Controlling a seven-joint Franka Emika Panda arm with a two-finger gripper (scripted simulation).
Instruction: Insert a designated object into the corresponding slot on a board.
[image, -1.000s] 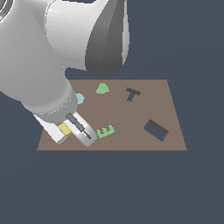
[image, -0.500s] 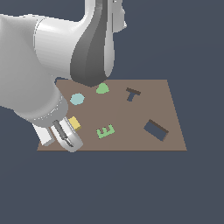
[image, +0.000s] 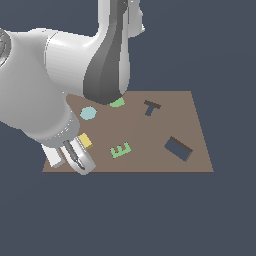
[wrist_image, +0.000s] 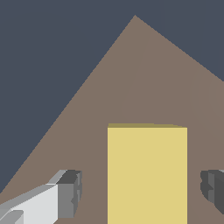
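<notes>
- Our claw (wrist_image: 140, 192) stands wide open and holds nothing; in the wrist view its fingers (wrist_image: 68, 194) sit either side of the yellow block (wrist_image: 147, 175), clear of both faces.
- The block's long axis runs across the line between the fingers, so we judge a straight closing would grip its narrower width.
- The block lies flat near a corner of the brown board (image: 150, 135).
- The slot (image: 178, 148), empty, lies well apart toward the exterior view's right, past the green E-shaped piece (image: 120, 149).
</notes>
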